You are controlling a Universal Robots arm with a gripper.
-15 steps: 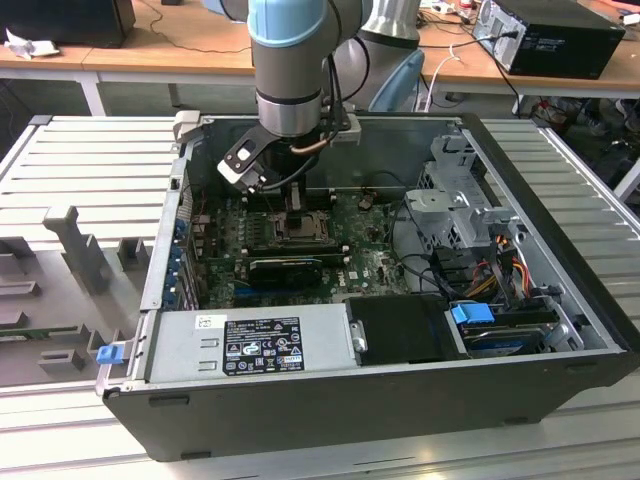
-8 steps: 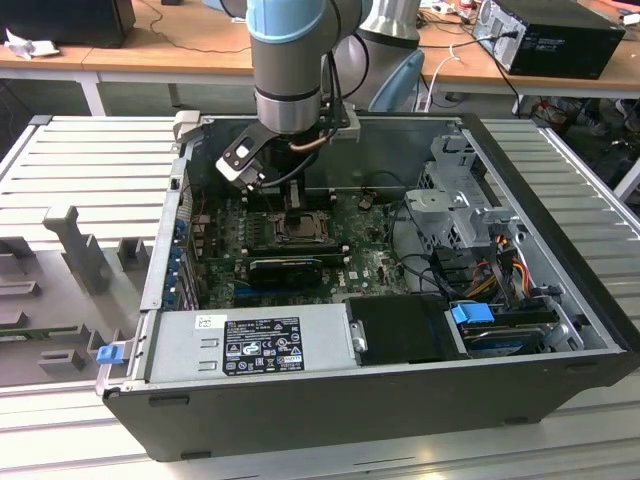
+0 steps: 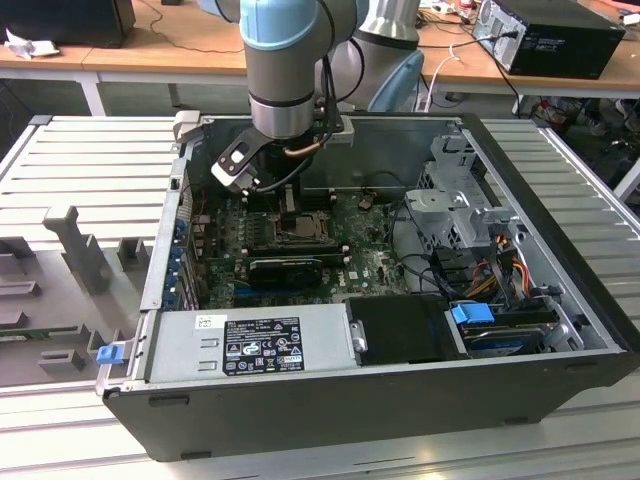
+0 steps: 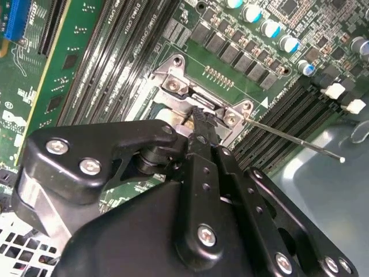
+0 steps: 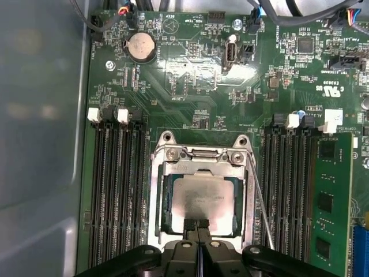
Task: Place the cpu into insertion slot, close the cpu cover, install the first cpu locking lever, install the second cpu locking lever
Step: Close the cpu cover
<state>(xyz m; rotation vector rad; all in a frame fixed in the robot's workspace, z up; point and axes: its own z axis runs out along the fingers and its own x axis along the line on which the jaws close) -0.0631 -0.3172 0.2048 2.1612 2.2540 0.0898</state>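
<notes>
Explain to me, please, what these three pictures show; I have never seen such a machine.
A robot arm works inside an open computer case. One picture is taken from outside; the other two come from cameras riding on the arm's wrist. On the motherboard the cpu sits in the insertion slot, with the metal cover down over it. The gripper, fingers together, is at the cover's edge and seems to hold nothing. One thin locking lever sticks out sideways.

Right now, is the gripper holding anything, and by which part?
Nothing is held: the gripper is shut empty, tips over the edge of the silver-grey square chip in the metal-rimmed socket.
</notes>
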